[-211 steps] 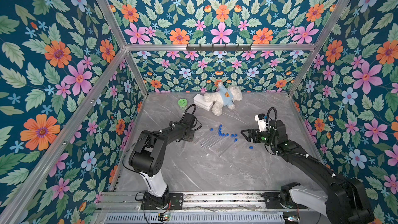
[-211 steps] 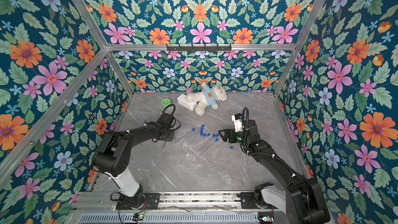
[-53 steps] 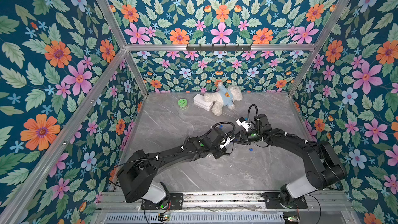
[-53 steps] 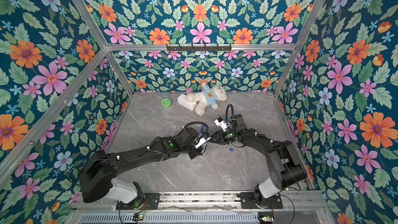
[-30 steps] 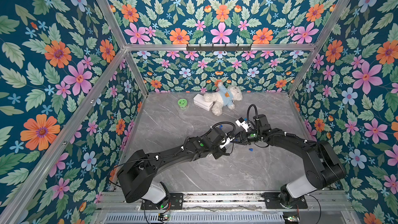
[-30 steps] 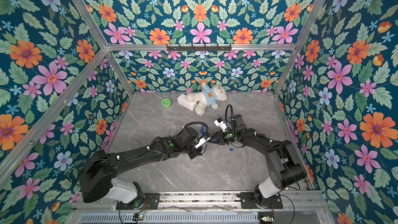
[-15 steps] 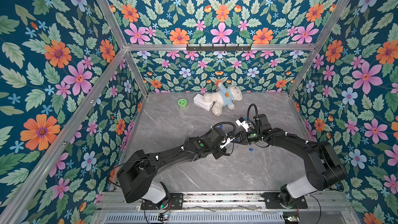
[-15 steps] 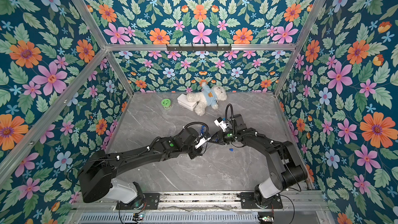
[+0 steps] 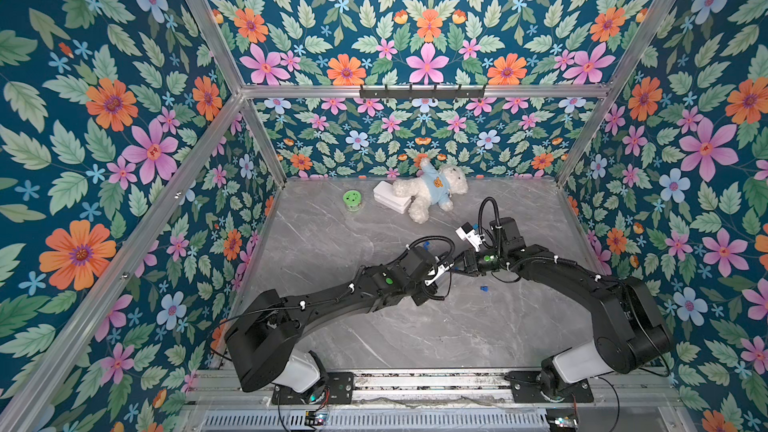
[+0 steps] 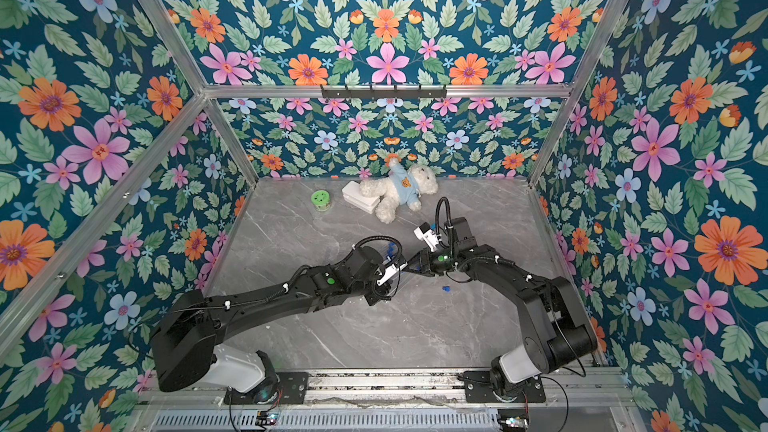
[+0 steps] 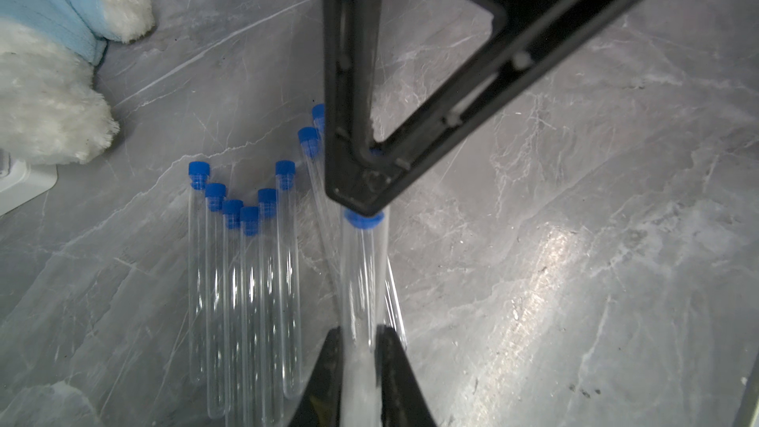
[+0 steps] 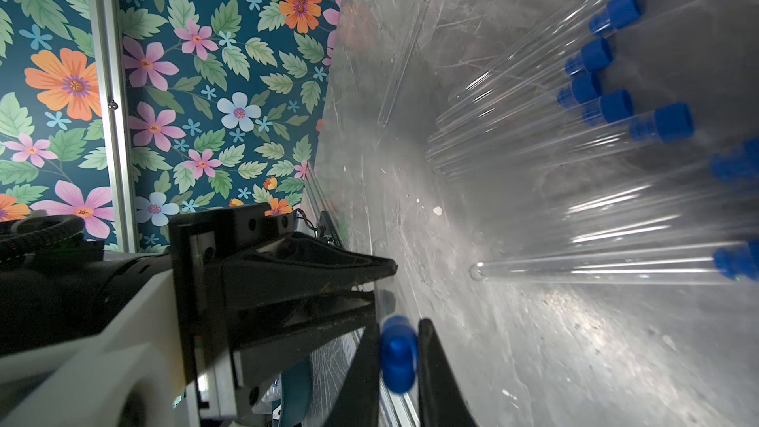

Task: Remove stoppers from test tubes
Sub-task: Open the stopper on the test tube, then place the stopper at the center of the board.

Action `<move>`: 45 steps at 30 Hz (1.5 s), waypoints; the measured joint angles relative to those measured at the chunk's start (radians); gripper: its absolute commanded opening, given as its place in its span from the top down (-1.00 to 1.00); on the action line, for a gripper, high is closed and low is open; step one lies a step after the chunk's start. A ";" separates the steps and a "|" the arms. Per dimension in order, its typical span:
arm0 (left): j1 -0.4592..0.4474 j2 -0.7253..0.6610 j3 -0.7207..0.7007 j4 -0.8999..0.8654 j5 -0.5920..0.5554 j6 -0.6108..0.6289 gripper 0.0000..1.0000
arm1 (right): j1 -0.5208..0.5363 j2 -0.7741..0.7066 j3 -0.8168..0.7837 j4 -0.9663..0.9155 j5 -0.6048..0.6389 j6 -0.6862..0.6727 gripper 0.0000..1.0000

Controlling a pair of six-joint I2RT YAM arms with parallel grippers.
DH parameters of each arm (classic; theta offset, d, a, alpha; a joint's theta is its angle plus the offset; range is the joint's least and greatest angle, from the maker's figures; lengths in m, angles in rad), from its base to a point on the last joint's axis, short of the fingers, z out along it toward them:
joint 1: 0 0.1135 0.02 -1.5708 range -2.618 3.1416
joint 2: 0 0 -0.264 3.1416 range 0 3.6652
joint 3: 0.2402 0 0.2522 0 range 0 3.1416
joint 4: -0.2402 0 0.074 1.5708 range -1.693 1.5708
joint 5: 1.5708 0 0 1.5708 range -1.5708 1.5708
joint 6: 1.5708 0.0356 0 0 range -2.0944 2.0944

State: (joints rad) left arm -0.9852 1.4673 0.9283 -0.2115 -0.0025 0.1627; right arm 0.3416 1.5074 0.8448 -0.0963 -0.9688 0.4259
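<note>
My left gripper (image 11: 358, 328) is shut on a clear test tube (image 11: 361, 273), held above the table. That tube's blue stopper (image 12: 397, 359) sits between the fingers of my right gripper (image 12: 400, 322), which is shut on it. In both top views the two grippers meet tip to tip over the middle of the table (image 9: 451, 270) (image 10: 405, 270). Several more test tubes (image 11: 246, 289) lie side by side on the marble, each with a blue stopper (image 11: 233, 212). One bare tube (image 12: 400, 59) lies apart from them. A loose stopper (image 9: 483, 288) rests on the table by my right arm.
At the back of the table lie a white teddy bear (image 9: 432, 193) in a blue shirt, a white box (image 9: 390, 201) and a round green lid (image 9: 353, 200). Floral walls close in the table (image 9: 457, 334) on three sides.
Since seven seconds ago both arms have come together at the middle of the table, with a tube held between them. Over the last second nothing has visibly moved.
</note>
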 measured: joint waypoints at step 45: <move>0.119 0.039 0.042 -0.156 -0.154 -0.082 1.00 | -0.212 -0.076 -0.074 -0.086 0.277 -0.015 1.00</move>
State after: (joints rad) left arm -0.8658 1.5059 0.9703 -0.3676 -0.1566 0.0807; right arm 0.1291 1.4311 0.7704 -0.1822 -0.6914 0.4110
